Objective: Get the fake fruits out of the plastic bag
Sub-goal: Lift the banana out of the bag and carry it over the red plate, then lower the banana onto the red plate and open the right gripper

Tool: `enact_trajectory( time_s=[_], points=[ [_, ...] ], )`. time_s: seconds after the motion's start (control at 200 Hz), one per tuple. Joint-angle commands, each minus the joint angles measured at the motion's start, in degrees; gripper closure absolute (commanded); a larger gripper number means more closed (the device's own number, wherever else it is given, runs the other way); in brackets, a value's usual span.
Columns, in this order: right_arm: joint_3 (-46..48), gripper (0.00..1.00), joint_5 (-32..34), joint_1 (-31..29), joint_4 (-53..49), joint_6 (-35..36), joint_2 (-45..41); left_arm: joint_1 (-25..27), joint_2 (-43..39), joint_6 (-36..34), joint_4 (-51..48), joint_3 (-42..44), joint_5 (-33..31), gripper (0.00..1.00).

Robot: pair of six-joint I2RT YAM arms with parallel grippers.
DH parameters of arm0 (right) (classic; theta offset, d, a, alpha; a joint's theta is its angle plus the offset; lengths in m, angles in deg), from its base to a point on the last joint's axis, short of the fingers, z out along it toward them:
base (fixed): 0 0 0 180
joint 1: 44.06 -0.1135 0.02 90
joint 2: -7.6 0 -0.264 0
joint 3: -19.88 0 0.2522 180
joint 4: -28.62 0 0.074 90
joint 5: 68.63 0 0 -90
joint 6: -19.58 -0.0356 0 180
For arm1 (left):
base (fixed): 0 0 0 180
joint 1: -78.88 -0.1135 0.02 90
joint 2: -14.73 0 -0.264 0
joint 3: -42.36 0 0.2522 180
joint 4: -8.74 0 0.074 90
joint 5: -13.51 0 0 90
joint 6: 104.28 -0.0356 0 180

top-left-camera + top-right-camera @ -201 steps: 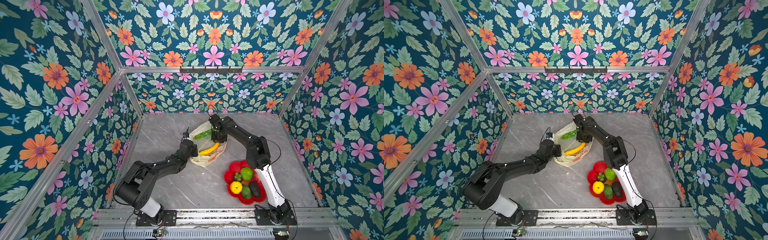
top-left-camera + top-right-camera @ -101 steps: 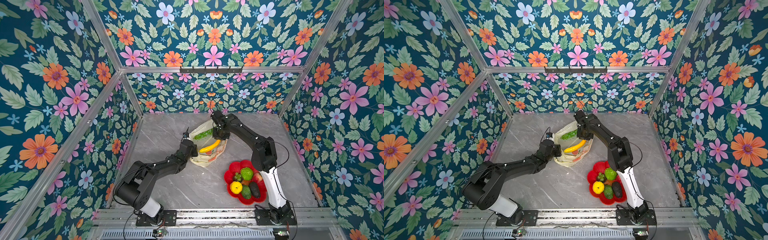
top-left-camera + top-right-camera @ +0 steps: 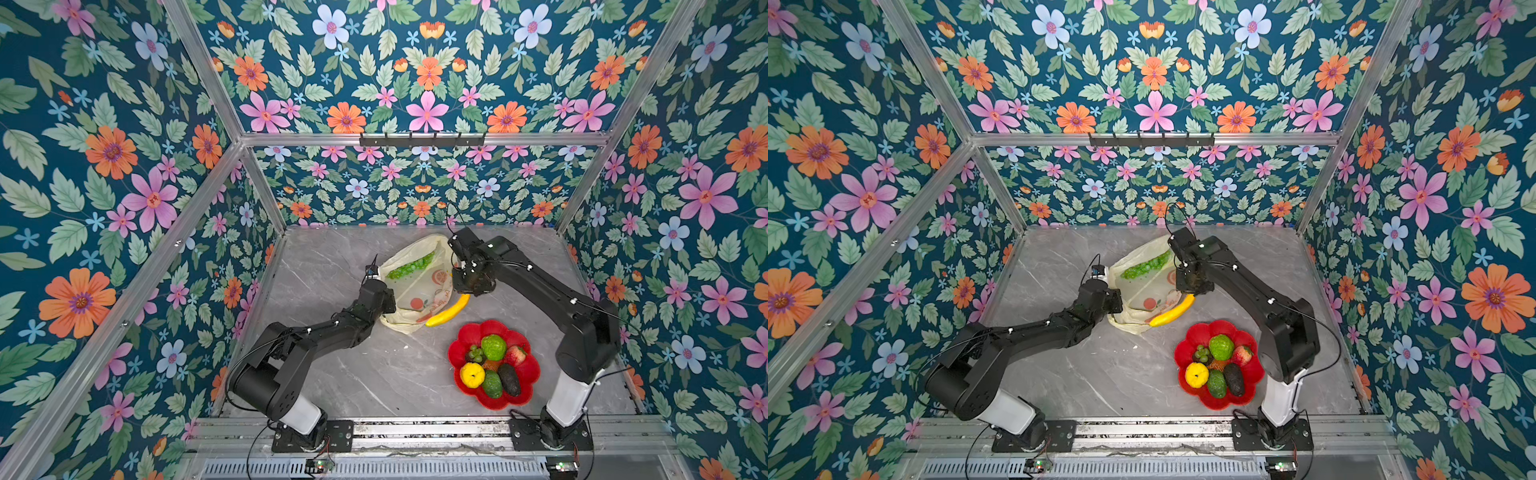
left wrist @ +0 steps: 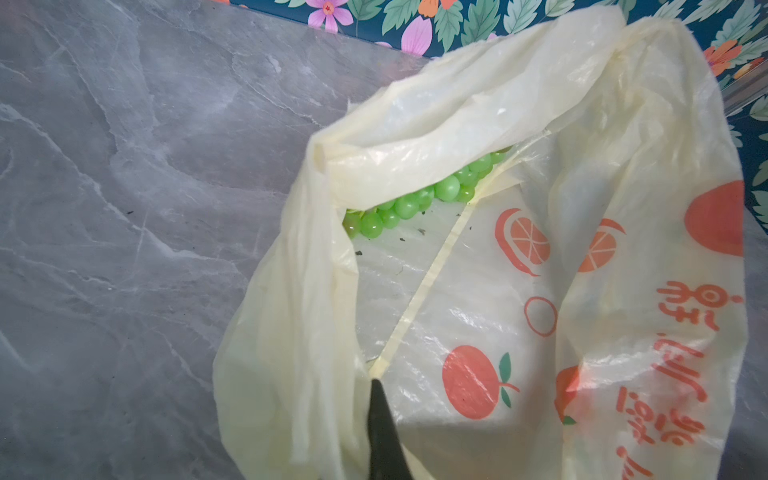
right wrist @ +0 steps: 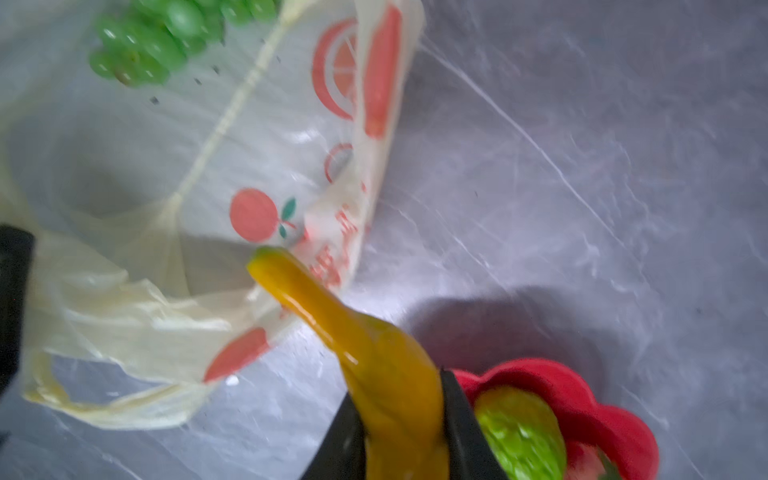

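Observation:
The pale-yellow plastic bag (image 3: 415, 286) (image 3: 1146, 291) lies on the grey table with its mouth held open. My left gripper (image 3: 384, 301) (image 4: 376, 386) is shut on the bag's near rim. A green grape bunch (image 3: 409, 266) (image 4: 415, 203) (image 5: 166, 37) lies inside at the far end. My right gripper (image 3: 467, 291) (image 5: 399, 399) is shut on the yellow banana (image 3: 449, 311) (image 3: 1173, 311) (image 5: 374, 353), lifted above the table. The banana's free end hangs over the bag's right edge.
A red flower-shaped dish (image 3: 467, 334) (image 3: 1194, 332) sits front right of the bag. It holds a lime-green bumpy fruit (image 3: 493, 347), strawberry (image 3: 515, 355), yellow bell pepper (image 3: 472, 374) and two avocados (image 3: 509, 379). Flowered walls enclose the table on three sides.
My right gripper has pulled the banana out from the middle of the bag toward the front right, nearer the red dish. The left arm and the bag's rim have stayed put.

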Motion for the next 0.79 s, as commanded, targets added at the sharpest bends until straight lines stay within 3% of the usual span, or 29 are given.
enact_trajectory(
  time_s=[0.0,0.475,0.79],
  points=[
    [6.47,0.76,1.04,-0.09,-3.95,-2.79,-6.52,-0.01,0.31,-0.33,0.15,-0.59,-0.48,0.99],
    [28.31,0.79,1.92,0.22,-15.98,-19.04,-26.90,-0.06,1.33,-0.24,0.22,-0.94,0.15,0.99],
    [38.98,0.80,0.31,2.24,-16.95,-27.30,-35.84,-0.09,1.99,-0.07,0.27,-1.08,0.34,0.99]
  ],
)
